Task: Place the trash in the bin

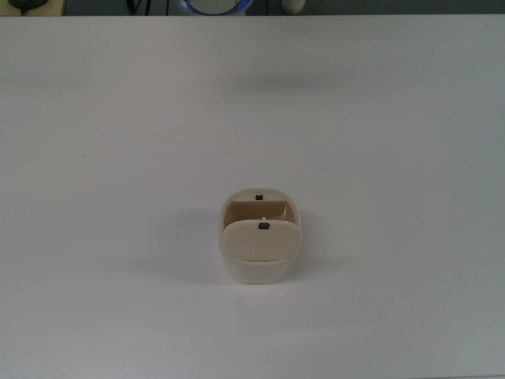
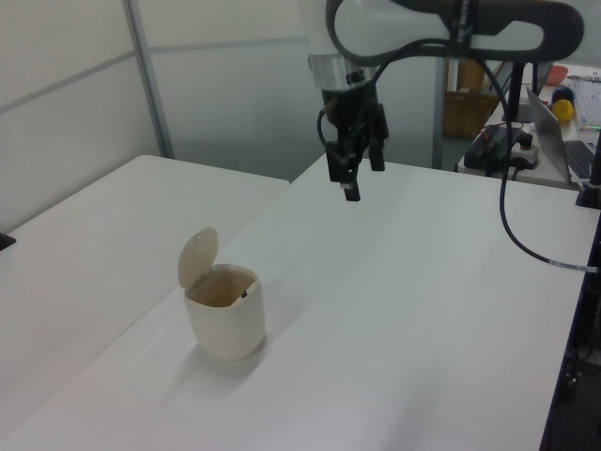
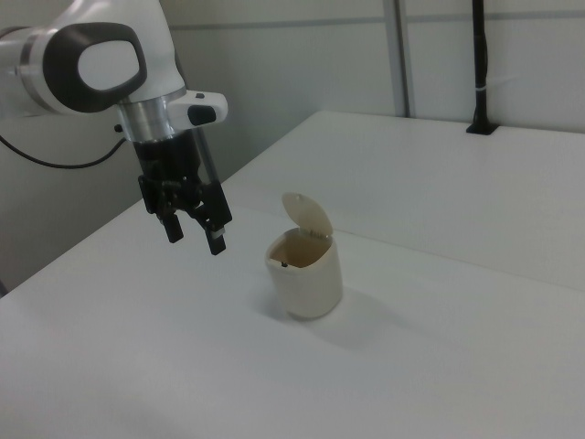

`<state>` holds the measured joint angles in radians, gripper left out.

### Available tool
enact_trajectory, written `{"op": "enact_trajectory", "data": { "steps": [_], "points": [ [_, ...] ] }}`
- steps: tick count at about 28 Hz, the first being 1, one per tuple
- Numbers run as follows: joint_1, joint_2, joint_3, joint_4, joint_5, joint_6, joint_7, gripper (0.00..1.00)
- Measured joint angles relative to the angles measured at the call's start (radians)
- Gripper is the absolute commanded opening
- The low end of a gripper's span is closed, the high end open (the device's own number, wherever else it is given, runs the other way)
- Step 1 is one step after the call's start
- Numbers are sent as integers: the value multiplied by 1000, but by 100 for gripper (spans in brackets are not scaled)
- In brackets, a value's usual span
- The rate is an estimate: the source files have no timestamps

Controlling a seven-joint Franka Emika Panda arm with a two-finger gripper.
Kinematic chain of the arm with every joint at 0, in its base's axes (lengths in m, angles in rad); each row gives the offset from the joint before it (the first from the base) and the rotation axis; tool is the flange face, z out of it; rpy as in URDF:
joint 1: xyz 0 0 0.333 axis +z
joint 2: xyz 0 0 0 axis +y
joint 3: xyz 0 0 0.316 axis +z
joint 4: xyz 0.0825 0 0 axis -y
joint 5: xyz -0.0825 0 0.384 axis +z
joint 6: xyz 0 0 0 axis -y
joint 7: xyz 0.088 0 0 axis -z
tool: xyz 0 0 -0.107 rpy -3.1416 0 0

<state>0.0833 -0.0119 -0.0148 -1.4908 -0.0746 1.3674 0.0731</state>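
Tool (image 3: 194, 240) outside top view only

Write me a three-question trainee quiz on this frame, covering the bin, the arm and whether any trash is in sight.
1. True or false: the bin's flap lid is tipped up, leaving the top open.
2. Where is the end effector? A) inside the bin B) raised in the air, apart from the bin C) resting on the table
3. Fill in: in the right view, the end effector's fingers are open and hold ____.

Key:
1. True. The lid stands up at one edge in both the left and right views.
2. B. It hangs above the table, at the right view's left of the bin.
3. Nothing. No loose wad of paper shows on the table either; what lies inside the bin cannot be made out.
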Motion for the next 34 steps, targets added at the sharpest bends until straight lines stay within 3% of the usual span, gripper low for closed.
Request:
{"op": "enact_trajectory", "data": {
  "steps": [10, 34],
  "points": [
    [-2, -25, -38, 1, -2, -2, 23, 100],
    [-2, -39, -41, 2, -1, 27, 2, 100]
  ]
}}
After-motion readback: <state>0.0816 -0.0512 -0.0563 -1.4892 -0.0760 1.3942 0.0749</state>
